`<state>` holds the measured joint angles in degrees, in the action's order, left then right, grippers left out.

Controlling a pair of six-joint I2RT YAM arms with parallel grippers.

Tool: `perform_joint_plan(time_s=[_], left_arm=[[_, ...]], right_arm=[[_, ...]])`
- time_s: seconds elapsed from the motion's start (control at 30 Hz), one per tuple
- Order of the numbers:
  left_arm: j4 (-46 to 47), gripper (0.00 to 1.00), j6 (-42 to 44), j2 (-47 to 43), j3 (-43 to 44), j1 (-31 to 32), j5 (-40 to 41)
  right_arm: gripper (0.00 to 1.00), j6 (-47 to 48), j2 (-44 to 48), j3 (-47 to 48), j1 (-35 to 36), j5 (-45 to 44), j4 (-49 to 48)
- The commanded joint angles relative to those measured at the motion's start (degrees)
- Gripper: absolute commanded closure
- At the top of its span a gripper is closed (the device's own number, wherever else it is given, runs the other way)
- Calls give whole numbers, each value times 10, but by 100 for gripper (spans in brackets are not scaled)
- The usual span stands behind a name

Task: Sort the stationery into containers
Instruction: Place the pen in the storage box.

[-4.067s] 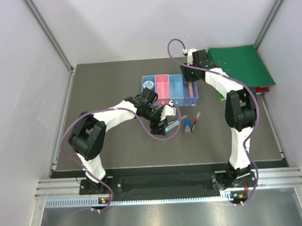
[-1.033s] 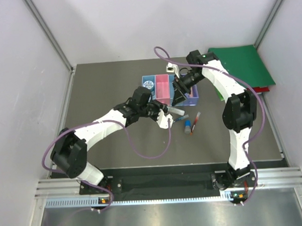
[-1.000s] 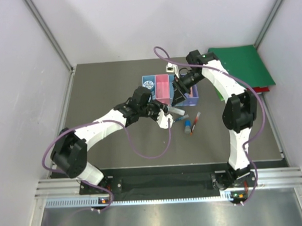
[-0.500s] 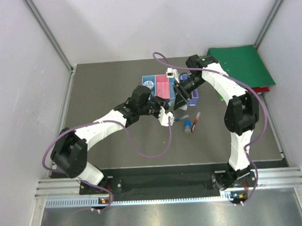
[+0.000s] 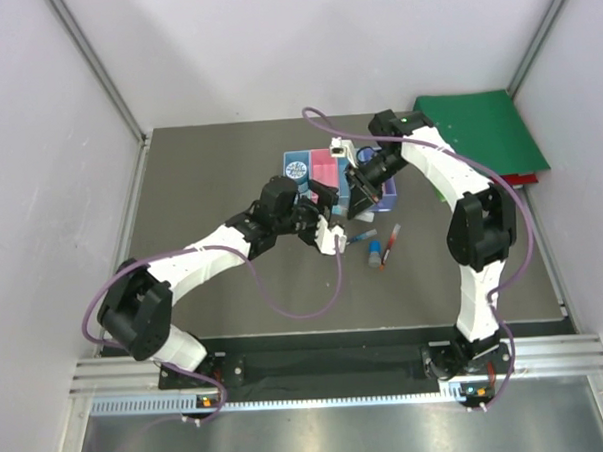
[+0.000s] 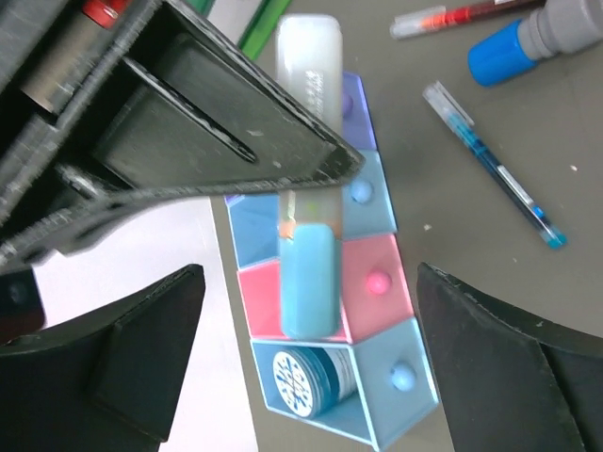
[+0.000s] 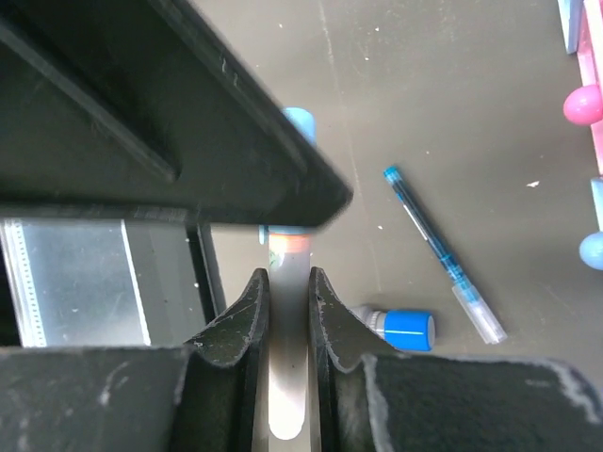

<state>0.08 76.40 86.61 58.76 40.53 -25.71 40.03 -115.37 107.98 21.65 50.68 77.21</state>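
Since your right gripper (image 7: 287, 284) pinches the light-blue marker (image 6: 308, 273) above the row of bins (image 6: 369, 196), cap over the pink bin (image 6: 382, 282), pull your wide-open, empty left gripper (image 5: 328, 223) clear first. Then turn the marker to run along one bin's length, lower it and release.

— How is the white left arm (image 5: 198, 256) sitting?
— It is stretching low from its base toward the middle, and its black left gripper (image 6: 309, 282) is holding its fingers spread wide.
— And the white right arm (image 5: 434, 160)?
— It is reaching far forward, then folding back inward. Its black right gripper (image 7: 285, 301) is pinching a white-bodied marker with a light-blue cap (image 6: 309, 273).
— Are the grippers touching?
— They are hanging just beside each other, with the spread fingers flanking the marker, gaps showing on both sides.
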Motion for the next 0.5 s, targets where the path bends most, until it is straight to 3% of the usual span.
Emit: perform_joint_plan(time_s=[0.0, 0.17, 0.27, 0.3, 0.47], left_arm=[[41, 1, -31, -46, -31, 1, 19], [20, 1, -94, -68, -52, 1, 49], [1, 1, -141, -67, -46, 1, 66], [-20, 1, -150, -64, -40, 1, 74], [-84, 1, -197, -54, -14, 0, 85]], right_arm=[[100, -56, 45, -2, 5, -8, -51], [100, -199, 62, -30, -10, -107, -229], [100, -273, 60, -39, -23, -217, -319], [100, -285, 58, -40, -27, -277, -336], [100, -328, 31, -36, -29, -396, -399]])
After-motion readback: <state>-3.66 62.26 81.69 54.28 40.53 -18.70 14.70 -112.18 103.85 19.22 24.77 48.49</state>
